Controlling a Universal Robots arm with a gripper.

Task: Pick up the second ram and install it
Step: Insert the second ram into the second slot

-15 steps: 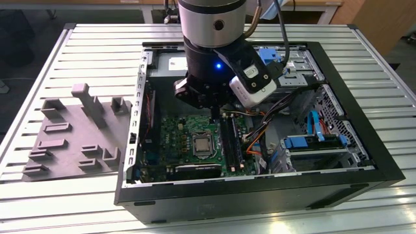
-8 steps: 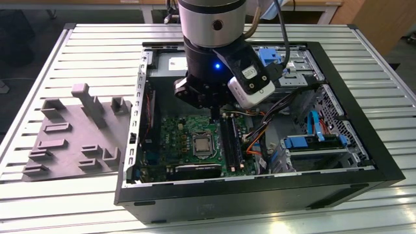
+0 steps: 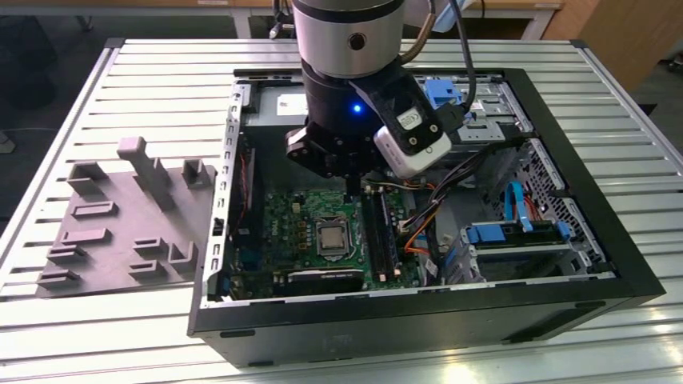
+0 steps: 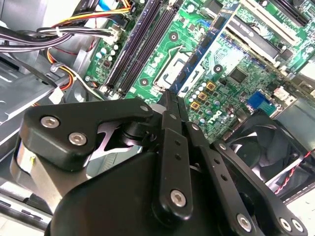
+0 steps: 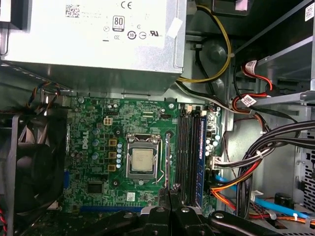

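Observation:
My gripper (image 4: 171, 98) is shut on the second ram (image 4: 209, 46), a long dark-blue stick with a row of chips that reaches out from the fingertips over the green board (image 4: 246, 83). In the first wrist view the gripper (image 5: 170, 196) hangs above the board's edge, between the processor socket (image 5: 142, 162) and the long black memory slots (image 5: 187, 157), slightly to the socket side of them. A blue-edged stick (image 5: 202, 157) sits in the outermost slot. In the exterior view the gripper (image 3: 353, 184) is inside the open computer case (image 3: 427, 312), over the green board (image 3: 288, 232).
A silver power supply (image 5: 93, 29) sits beyond the board. Bundled cables (image 5: 256, 162) run close beside the slots. A black fan (image 5: 29, 172) flanks the board's other side. Blue drive brackets (image 3: 513, 232) stand inside the case. A grey plastic block (image 3: 117, 224) with posts lies outside it.

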